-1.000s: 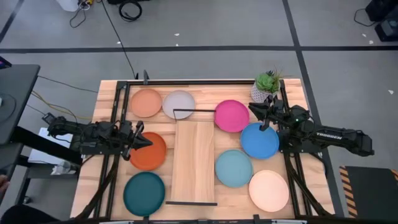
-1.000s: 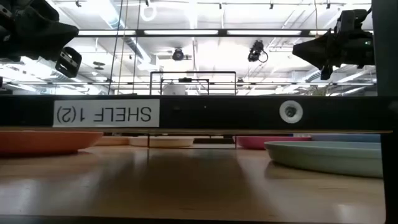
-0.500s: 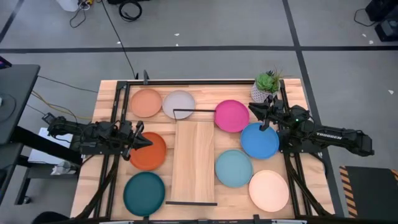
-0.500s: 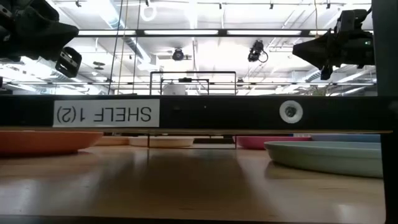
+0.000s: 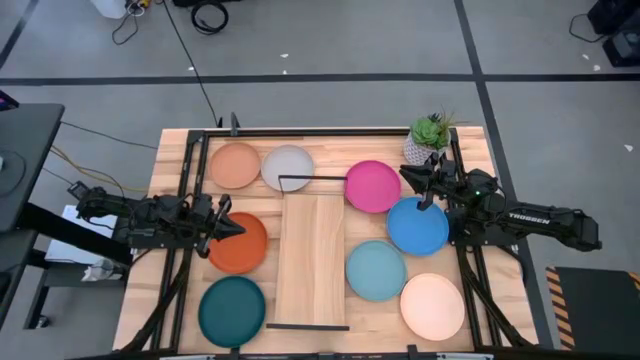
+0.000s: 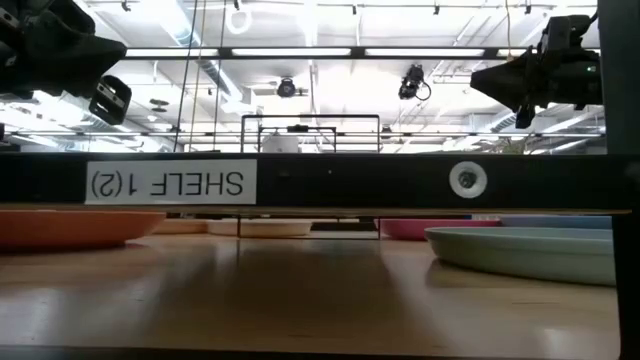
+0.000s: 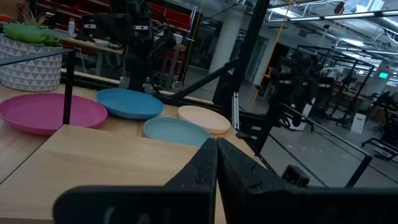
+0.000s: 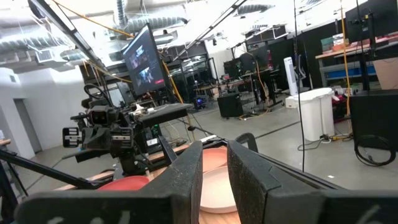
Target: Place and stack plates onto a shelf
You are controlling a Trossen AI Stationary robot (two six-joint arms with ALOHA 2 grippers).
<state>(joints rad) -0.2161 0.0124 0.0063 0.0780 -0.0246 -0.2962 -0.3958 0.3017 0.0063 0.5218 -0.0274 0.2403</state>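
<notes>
1. Lying bare mid-tabletop [image 5: 170, 150]: shelf [image 5: 312, 258], nothing on it.
2. Left of shelf: peach plate [image 5: 235, 165], grey plate [image 5: 287, 167], orange plate [image 5: 240, 243], teal plate [image 5: 232, 311].
3. Right of shelf: magenta plate [image 5: 372, 186], blue plate [image 5: 417, 226], light blue plate [image 5: 375, 270], cream plate [image 5: 432, 306].
4. Left gripper [image 5: 236, 227]: over orange plate, fingers together, empty.
5. Right gripper [image 5: 408, 175]: between magenta and blue plates, near plant pot [image 5: 428, 140], fingers slightly apart, empty.

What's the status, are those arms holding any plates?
Left gripper shut, empty, above dark orange plate. Right gripper slightly open, empty. Shelf bare.
</notes>
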